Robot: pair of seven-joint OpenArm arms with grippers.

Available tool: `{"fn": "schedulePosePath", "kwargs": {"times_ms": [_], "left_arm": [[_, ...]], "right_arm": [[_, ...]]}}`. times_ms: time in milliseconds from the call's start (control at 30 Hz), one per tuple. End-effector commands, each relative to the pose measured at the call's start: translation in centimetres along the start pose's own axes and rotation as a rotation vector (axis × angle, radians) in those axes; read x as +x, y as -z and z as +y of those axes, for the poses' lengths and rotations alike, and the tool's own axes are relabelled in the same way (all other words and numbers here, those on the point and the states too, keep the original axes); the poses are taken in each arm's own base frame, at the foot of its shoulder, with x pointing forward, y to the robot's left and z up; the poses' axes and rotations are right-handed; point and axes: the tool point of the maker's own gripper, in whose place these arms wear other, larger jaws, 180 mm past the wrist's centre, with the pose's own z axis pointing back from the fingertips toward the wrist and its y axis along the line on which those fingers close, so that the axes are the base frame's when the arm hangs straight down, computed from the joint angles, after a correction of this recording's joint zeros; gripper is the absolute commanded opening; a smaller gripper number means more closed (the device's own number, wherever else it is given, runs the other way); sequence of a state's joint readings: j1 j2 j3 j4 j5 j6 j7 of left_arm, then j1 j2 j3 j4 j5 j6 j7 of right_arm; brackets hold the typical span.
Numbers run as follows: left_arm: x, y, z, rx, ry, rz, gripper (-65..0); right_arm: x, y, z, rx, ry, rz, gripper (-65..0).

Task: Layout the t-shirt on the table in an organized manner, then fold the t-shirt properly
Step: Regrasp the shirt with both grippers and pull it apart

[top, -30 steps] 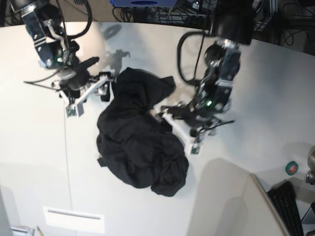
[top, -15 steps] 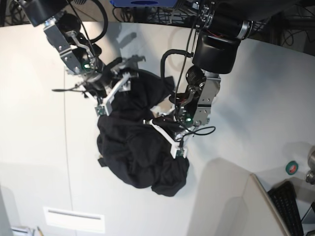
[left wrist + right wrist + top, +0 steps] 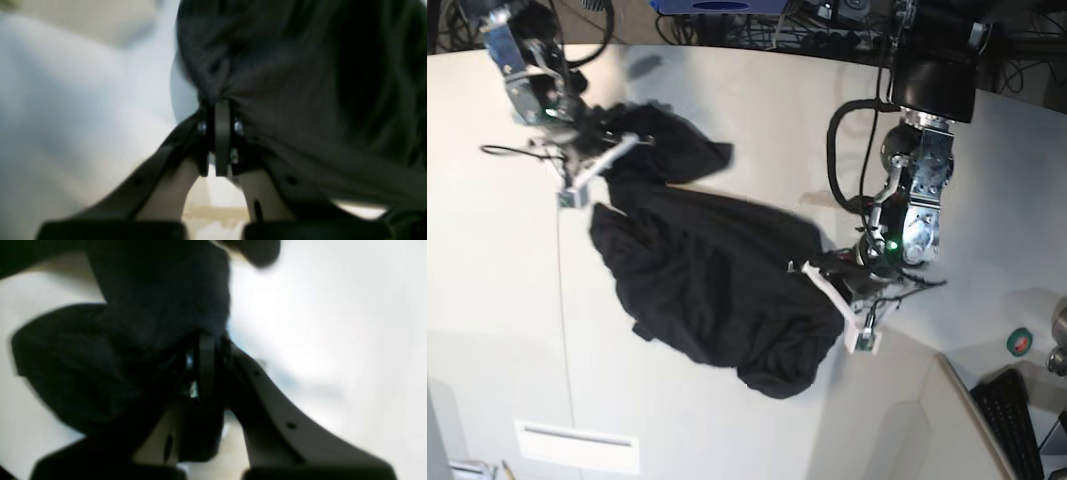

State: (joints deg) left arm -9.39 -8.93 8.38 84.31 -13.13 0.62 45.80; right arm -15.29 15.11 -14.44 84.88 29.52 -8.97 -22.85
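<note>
Two pinches on the t-shirt [image 3: 717, 280] right now. In the left wrist view, shows the left tool [image 3: 220, 110] closed narrow on a gathered bunch of black cloth, with creases fanning away from the pinch. In the right wrist view, shows the right tool [image 3: 206, 340] likewise clamped tight on dark fabric, though blurred. From the base view, finds the shirt stretched in a slack diagonal between the two pinches, one end up near the far left of the surface [image 3: 517, 330], the other close to the arm on the right of that view, with a rumpled belly sagging toward the near edge and lying on the surface. No print or tag to be made out; cannot tell which part of the shirt sits in either pinch.

Looks like the laying-out step, early on: nothing flat, no fold started. Next, probably calls for drawing the two pinches apart to take out the slack, then lowering the cloth so as to drag the bunched lower part smooth. Needs even tension on both sides, since pulling harder on one risks slipping cloth out of the other or twisting the shirt. Worth checking afterwards for sleeves and hem tucked underneath before any folding
</note>
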Motion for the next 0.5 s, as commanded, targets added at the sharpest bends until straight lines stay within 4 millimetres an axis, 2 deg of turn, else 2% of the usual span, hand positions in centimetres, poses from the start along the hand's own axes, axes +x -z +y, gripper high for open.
{"fn": "schedulePosePath", "kwargs": {"times_ms": [0,100,167,200,267,367,467], "left_arm": [[3.6,-1.1,0.2,0.005,0.021,-0.094,-65.0],[6.2,-2.8,1.1,0.025,0.017,-0.143,-65.0],[7.7,-2.9,1.5,0.032,0.015,-0.153,-65.0],[7.7,-2.4,1.6,0.035,0.017,-0.132,-65.0],[7.4,-1.0,1.1,0.026,0.036,-0.087,-65.0],[5.8,1.4,-0.6,-0.003,0.044,-0.002,-65.0],[5.0,2.8,-1.6,-0.02,0.024,0.046,-65.0]], "right_arm": [[4.7,-1.5,0.2,0.02,-0.014,-0.149,-65.0],[9.3,-4.7,-0.8,0.011,-0.046,-0.282,-65.0],[11.6,-5.7,-1.9,-0.012,-0.058,-0.339,-65.0],[13.0,-5.9,-2.4,-0.023,-0.062,-0.368,-65.0],[13.9,-5.3,-3.5,-0.05,-0.057,-0.347,-65.0],[14.5,-4.2,-4.6,-0.075,-0.046,-0.287,-65.0],[14.6,-3.9,-4.5,-0.075,-0.044,-0.266,-65.0]]}}
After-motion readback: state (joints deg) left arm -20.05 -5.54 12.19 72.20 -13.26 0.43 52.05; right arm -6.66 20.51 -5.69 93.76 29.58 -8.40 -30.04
